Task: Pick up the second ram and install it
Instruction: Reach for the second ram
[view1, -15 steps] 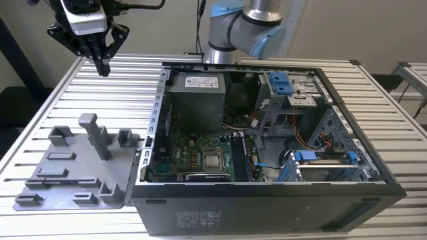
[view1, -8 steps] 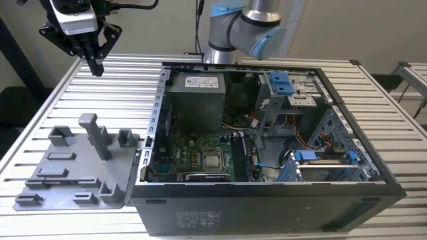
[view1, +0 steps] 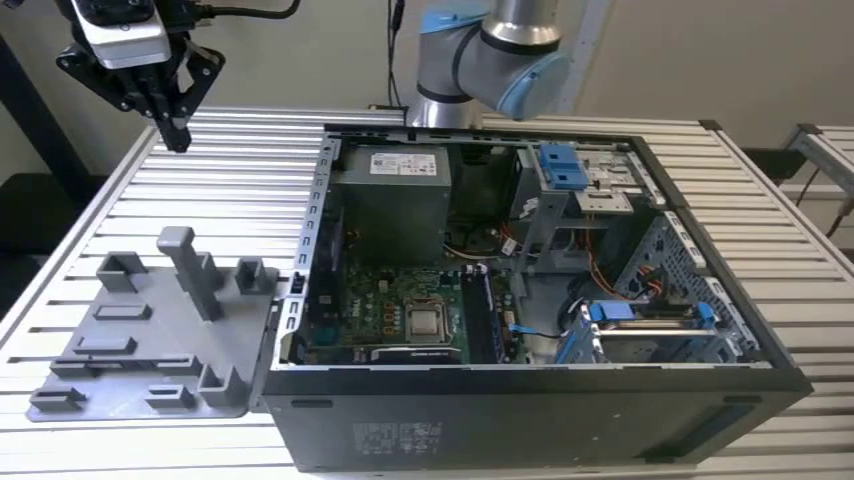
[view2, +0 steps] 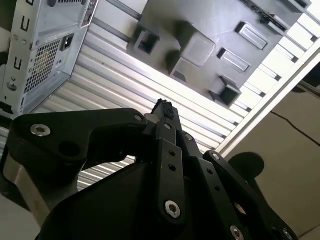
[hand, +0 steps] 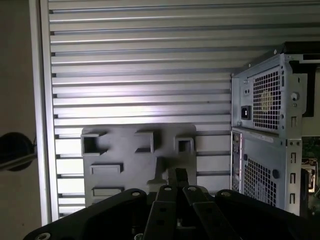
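High over the table, up from the tray: pincer (view1: 178, 135), pointing down, well apart from every item beneath it.
Pincer state: fingers drawn together tip to tip, as seen in both wrist views (view2: 162, 107) (hand: 177, 176).
Second ram: its place cannot be told from these views.
Tray (view1: 147, 345): grey, flat on the table, carrying low blocks and open sockets. Both wrist views look down on it (view2: 165, 20) (hand: 130, 165).
Tall post (view1: 198, 275): grey, upright, on the tray near the edge that faces the computer case.
Computer case (view1: 534, 420): dark, lying on its side with the interior exposed. It sits just beside the tray, on the exterior view's right of it. Its perforated rear panel shows in both wrist views (view2: 40, 50) (hand: 265, 150).
Motherboard (view1: 387, 300): inside the case, at the end nearest the tray.
Table (view1: 240, 170): ribbed aluminium slats, carrying both tray and case.
Arm (view1: 494, 50): rises beyond the case, as seen in the exterior view.
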